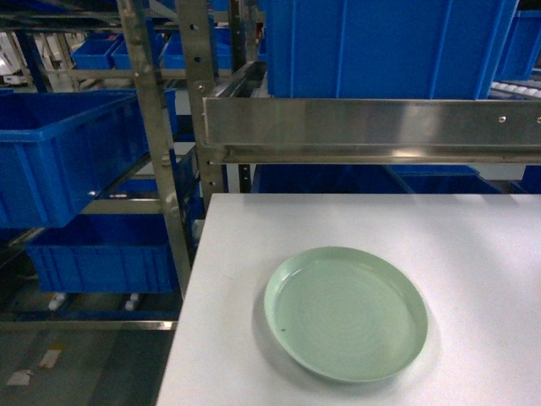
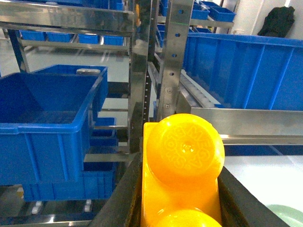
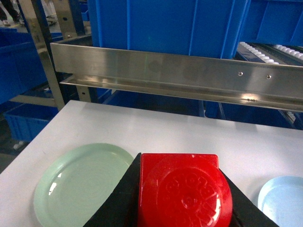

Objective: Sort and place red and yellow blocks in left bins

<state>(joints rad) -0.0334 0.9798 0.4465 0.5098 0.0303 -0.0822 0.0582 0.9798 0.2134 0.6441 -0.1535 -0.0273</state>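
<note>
The left wrist view is filled by the orange-yellow two-stud brick [image 2: 183,151], which my left gripper [image 2: 182,194] is shut on, a dark finger [image 2: 124,198] pressing each side. It hangs to the right of the large upper blue bin [image 2: 42,118]; a lower blue bin [image 2: 71,187] sits beneath. My right gripper [image 3: 182,198] is shut on the small red one-stud block [image 3: 182,187], held above the white table [image 3: 156,127]. The head view shows both left bins, upper [image 1: 68,152] and lower [image 1: 101,254], but neither gripper and no blocks.
A round green plate [image 1: 345,313] lies on the white table [image 1: 338,220], and a light blue plate [image 3: 284,201] lies to its right. A steel rack post [image 1: 156,144] and a shelf rail [image 1: 372,127] stand between the table and the bins. A big blue crate [image 1: 380,42] sits above the rail.
</note>
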